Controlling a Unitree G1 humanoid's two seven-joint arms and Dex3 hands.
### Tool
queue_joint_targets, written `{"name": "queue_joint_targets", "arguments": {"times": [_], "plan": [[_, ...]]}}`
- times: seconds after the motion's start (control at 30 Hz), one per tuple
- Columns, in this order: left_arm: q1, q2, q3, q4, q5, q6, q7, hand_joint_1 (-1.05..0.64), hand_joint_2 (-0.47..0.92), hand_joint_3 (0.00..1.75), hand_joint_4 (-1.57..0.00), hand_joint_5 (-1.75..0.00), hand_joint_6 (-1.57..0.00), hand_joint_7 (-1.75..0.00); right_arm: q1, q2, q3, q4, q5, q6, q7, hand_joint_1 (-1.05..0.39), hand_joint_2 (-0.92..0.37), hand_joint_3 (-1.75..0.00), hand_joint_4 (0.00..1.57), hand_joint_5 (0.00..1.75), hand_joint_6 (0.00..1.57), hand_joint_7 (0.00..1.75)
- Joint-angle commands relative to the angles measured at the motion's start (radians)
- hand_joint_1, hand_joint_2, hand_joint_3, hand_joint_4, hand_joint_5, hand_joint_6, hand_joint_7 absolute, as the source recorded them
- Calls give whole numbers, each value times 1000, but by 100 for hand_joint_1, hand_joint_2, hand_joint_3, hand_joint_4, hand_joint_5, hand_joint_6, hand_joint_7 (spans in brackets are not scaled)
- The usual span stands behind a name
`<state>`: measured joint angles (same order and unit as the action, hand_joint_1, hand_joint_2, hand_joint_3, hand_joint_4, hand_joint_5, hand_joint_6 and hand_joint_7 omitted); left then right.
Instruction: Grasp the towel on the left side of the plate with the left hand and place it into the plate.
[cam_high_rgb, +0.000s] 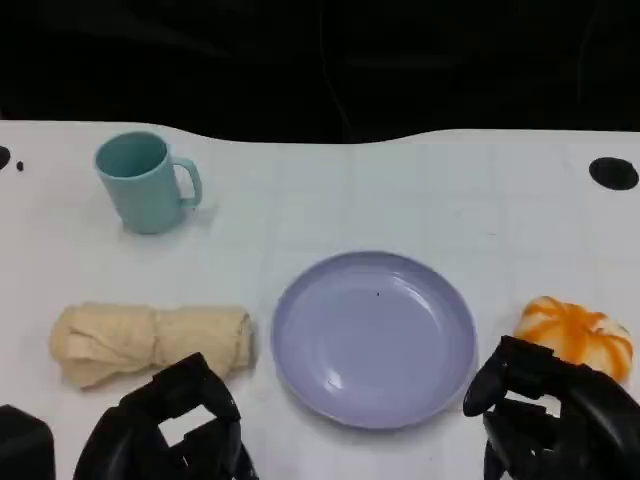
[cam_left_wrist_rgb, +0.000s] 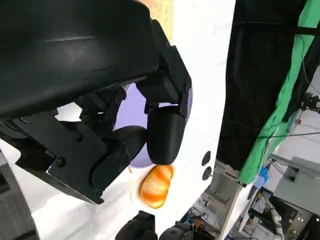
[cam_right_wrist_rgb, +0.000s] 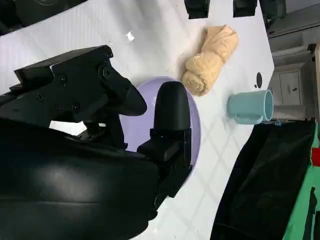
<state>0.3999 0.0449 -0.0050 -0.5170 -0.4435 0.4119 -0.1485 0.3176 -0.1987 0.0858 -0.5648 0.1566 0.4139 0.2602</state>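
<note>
A rolled beige towel (cam_high_rgb: 150, 341) lies on the white table, just left of the lavender plate (cam_high_rgb: 375, 336). My left hand (cam_high_rgb: 170, 425) hovers close in front of the towel, near the table's front edge, with its fingers closed and nothing in them. My right hand (cam_high_rgb: 552, 412) sits at the front right, beside the plate, also holding nothing. The right wrist view shows the towel (cam_right_wrist_rgb: 210, 59) beyond the plate (cam_right_wrist_rgb: 196, 125), past my right hand (cam_right_wrist_rgb: 105, 130). In the left wrist view a sliver of the plate (cam_left_wrist_rgb: 186, 100) shows behind my left hand (cam_left_wrist_rgb: 125, 125).
A teal mug (cam_high_rgb: 146, 181) stands at the back left, behind the towel. An orange-and-white striped round object (cam_high_rgb: 578, 336) lies right of the plate, just behind my right hand. A black mark (cam_high_rgb: 613, 172) sits at the table's far right.
</note>
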Motion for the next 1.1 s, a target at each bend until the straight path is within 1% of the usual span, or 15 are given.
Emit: {"name": "queue_joint_targets", "arguments": {"times": [0.03,0.17,0.2,0.27,0.33,0.37,0.4,0.47,0.5,0.6,0.67,0.8,0.9,1.03,1.1], "plan": [[-2,9,11,6,2,-4,-4,-11,48,129,-83,-175,-79,-155,-5,-4,-2,-1,-2,-4,-5,-7,-70,-105,69,175,53,159],[0,6,24,7,5,-36,-12,-9,49,130,-82,-173,-79,-152,-3,-4,10,-8,-16,1,-15,-7,-69,-105,69,175,53,160],[1,7,25,9,16,-59,-17,-11,51,125,-80,-169,-79,-143,-1,-3,13,-9,-17,-2,-18,-7,-69,-105,69,175,53,160],[2,14,22,12,49,-101,-15,-14,56,114,-75,-158,-79,-121,2,-2,17,-11,-19,-8,-20,-7,-69,-105,69,175,53,160],[-1,36,11,13,120,-154,-8,-20,59,102,-71,-141,-78,-96,4,2,18,-16,-15,-6,-22,-7,-69,-105,69,175,53,160],[-5,50,5,15,167,-185,-4,-23,63,91,-70,-131,-77,-81,5,3,18,-19,-13,-3,-23,-7,-69,-105,69,175,53,160],[-9,61,0,20,207,-217,-3,-25,72,71,-67,-114,-76,-55,6,4,18,-22,-12,0,-23,-8,-69,-105,68,175,53,160],[-18,82,-3,34,278,-276,-1,-25,84,44,-64,-97,-76,-27,7,4,19,-23,-11,1,-23,-7,-70,-105,67,175,52,159],[-22,88,-3,41,305,-299,1,-26,89,33,-59,-87,-73,-16,8,5,20,-22,-12,0,-24,-7,-70,-105,67,175,52,159],[-49,122,3,56,377,-357,-8,-27,92,23,-48,-74,-64,-5,8,9,21,-16,-12,-6,-24,-8,-69,-104,68,175,53,159],[-71,165,10,47,422,-363,-24,-31,92,19,-41,-69,-59,-2,6,10,22,-17,-12,-2,-26,-10,-69,-104,68,175,53,158],[-110,246,11,21,551,-340,-27,-43,92,7,-31,-60,-50,0,4,14,19,-14,0,4,-22,-11,-69,-103,68,175,54,158],[-143,314,4,17,665,-342,-37,-43,91,4,-25,-56,-44,0,2,11,17,-12,3,3,-21,-10,-69,-103,69,175,54,157],[-192,399,-28,-3,870,-284,-65,-48,90,1,-21,-49,-38,0,-1,9,13,-11,2,5,-22,-10,-69,-103,69,175,54,157],[-221,442,-59,4,998,-274,-75,-53,92,1,-24,-40,-34,0,0,9,12,-8,2,4,-22,-9,-69,-103,68,175,54,157]]}}
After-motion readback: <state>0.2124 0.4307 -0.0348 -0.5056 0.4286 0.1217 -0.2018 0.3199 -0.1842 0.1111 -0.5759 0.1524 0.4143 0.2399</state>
